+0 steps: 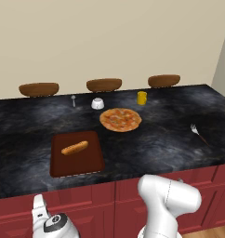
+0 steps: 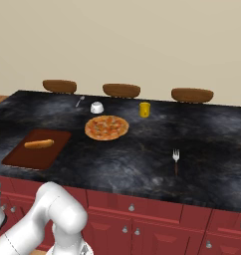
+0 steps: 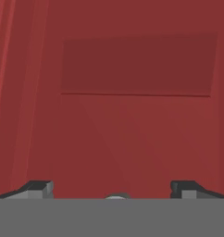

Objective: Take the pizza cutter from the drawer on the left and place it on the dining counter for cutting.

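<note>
While the claw [image 3: 112, 192] is standing wide apart and empty against the red drawer [image 3: 132, 120] front, its knob [image 3: 116, 196] is needing centring between the fingers before closing; the pizza cutter's whereabouts cannot be told, the drawer appearing shut.

Pizza [image 1: 120, 119] mid-scene. Dark red cutting board [image 1: 77, 153] left and near, bread roll [image 1: 75, 148] lying on it. White bowl [image 1: 97, 103] just beyond pizza; spoon [image 1: 73, 100] left of bowl, yellow cup [image 1: 142, 97] right. Fork [image 1: 198, 133] well right. Three brown stools [image 1: 104, 84] along far edge.
</note>
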Available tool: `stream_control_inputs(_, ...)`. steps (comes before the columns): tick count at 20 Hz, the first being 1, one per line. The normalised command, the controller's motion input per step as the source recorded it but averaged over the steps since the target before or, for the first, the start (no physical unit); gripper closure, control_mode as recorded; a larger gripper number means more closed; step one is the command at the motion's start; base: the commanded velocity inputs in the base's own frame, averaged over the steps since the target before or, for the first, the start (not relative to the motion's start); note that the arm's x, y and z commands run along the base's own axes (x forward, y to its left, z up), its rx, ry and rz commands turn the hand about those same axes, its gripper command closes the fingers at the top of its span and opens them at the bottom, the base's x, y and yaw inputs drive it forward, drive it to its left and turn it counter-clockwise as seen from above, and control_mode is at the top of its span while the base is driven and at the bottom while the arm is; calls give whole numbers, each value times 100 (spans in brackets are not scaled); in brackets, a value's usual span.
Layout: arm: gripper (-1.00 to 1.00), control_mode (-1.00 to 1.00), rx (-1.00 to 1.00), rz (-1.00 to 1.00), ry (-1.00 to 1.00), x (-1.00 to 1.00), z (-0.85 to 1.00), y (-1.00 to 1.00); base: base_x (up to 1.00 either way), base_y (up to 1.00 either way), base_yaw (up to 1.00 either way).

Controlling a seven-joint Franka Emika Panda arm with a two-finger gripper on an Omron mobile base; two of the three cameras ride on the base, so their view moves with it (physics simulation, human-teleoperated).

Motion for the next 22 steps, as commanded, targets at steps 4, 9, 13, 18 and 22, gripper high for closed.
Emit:
stream_control_inputs(4,-100,-100,0,0,0,8,0,0,0,0,0)
stream_control_inputs(9,-100,-100,0,0,0,7,0,0,0,0,0)
stream_control_inputs(13,-100,-100,0,0,0,13,0,-6,0,0,0)
stream_control_inputs(18,-100,-100,0,0,0,19,0,-12,0,0,0)
stream_control_inputs(22,-100,-100,0,0,0,3,0,-1,0,0,0)
